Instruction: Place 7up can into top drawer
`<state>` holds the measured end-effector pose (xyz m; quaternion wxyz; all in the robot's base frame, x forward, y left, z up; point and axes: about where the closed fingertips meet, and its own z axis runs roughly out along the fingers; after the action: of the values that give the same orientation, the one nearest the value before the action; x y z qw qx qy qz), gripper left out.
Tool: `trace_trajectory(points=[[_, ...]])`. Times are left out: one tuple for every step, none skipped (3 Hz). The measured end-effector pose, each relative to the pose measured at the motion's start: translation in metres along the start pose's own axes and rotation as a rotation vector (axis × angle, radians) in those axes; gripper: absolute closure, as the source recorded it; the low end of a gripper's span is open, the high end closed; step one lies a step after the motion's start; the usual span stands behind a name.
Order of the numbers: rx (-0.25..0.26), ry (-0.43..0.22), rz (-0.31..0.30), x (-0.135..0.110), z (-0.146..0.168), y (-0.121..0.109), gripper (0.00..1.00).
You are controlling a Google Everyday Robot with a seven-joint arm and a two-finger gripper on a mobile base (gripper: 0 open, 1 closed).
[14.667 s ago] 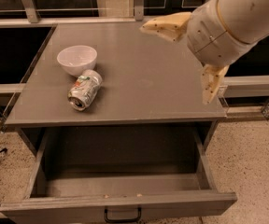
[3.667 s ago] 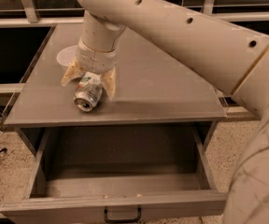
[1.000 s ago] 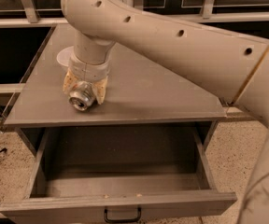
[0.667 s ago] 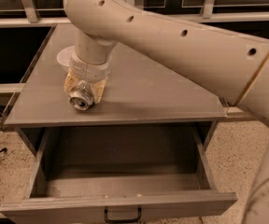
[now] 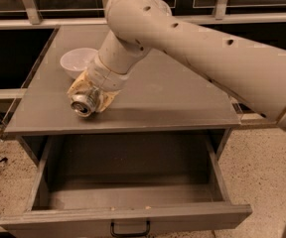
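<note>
gripper [image 5: 89, 98] at front-left of the smooth matt grey tabletop [image 5: 178, 90]: matt tan fingers [image 5: 75, 90] clamped on the shiny silvery aluminium 7up can [image 5: 83, 104]. Beige arm shell [image 5: 207, 48]: smooth matt plastic. Round white bowl [image 5: 76, 62]: glossy. Wide grey top drawer [image 5: 128, 216]: matt, dull. Small dark metal handle [image 5: 129, 230]. Speckled floor [image 5: 264, 167]: slight sheen.

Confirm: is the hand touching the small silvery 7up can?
Touching. The camera view shows the hand clamped against both sides of the small silvery 7up can, no gap visible, over the front left of the flat grey tabletop.
</note>
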<state>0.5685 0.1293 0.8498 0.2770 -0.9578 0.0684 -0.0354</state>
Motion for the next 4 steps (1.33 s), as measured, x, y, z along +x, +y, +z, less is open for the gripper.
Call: trace_trajectory(points=[[0.024,0.019,-0.001,-0.003,-0.009,-0.007,1.00],[0.073,0.063,-0.006,-0.011,-0.033,-0.023,1.00],[0.137,0.111,0.003,-0.027,-0.063,-0.032,1.00],[0.233,0.149,0.011,-0.050,-0.089,-0.033,1.00]])
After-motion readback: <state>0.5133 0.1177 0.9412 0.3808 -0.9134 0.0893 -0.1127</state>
